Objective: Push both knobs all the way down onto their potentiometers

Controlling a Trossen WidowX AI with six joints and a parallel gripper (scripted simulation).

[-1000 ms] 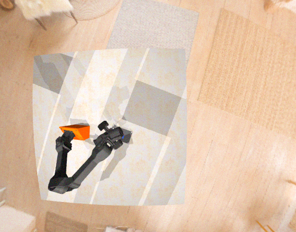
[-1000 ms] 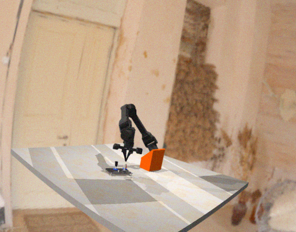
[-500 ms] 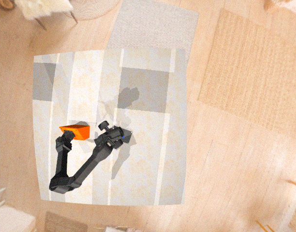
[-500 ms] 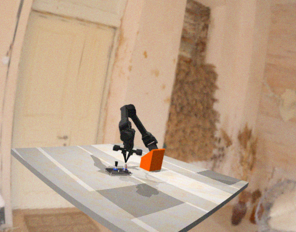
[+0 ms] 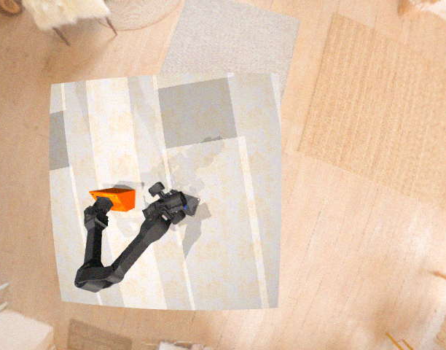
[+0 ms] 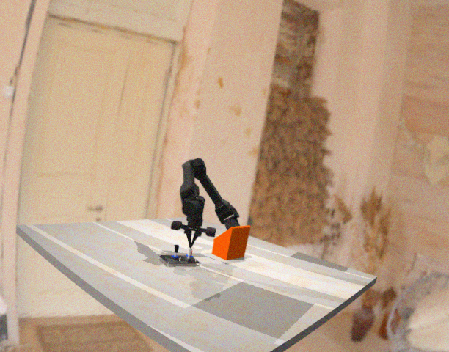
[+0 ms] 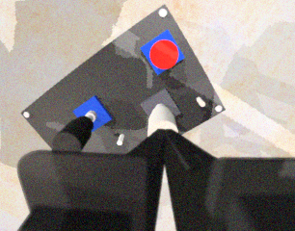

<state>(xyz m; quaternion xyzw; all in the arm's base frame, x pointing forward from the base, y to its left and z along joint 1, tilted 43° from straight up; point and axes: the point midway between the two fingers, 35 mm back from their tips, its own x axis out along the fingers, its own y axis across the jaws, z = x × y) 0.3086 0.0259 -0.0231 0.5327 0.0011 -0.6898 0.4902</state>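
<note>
Pincer and board, wrist view first. We are seeing the pincer (image 5: 180, 205) (image 6: 190, 246) (image 7: 164, 136) closed on nothing, its fingertips meeting at the top of the white knob (image 6: 189, 251) (image 7: 162, 117); whether they are touching it, we cannot tell. This knob is standing over a grey square base (image 7: 154, 102).

Beside it, in the wrist view's lower left, the black knob (image 6: 176, 248) (image 7: 72, 137) is standing raised, with pale shaft showing between it and its blue potentiometer (image 7: 96, 108). The red knob (image 7: 164, 54) is lying beyond the fingertips, over a second blue potentiometer (image 7: 147, 52); its height we cannot judge.

The circuit board (image 5: 194, 207) (image 6: 169, 260) (image 7: 114, 79) is resting beneath the pincer on the bench (image 5: 223, 263) (image 6: 141, 287), extending to both sides of the fingertips.

Further off, the black arm (image 5: 132, 249) (image 6: 211, 189) is bending up and over from the orange block (image 5: 127, 199) (image 6: 232, 244). Behind everything, a pale door (image 6: 95, 114) is standing shut.
</note>
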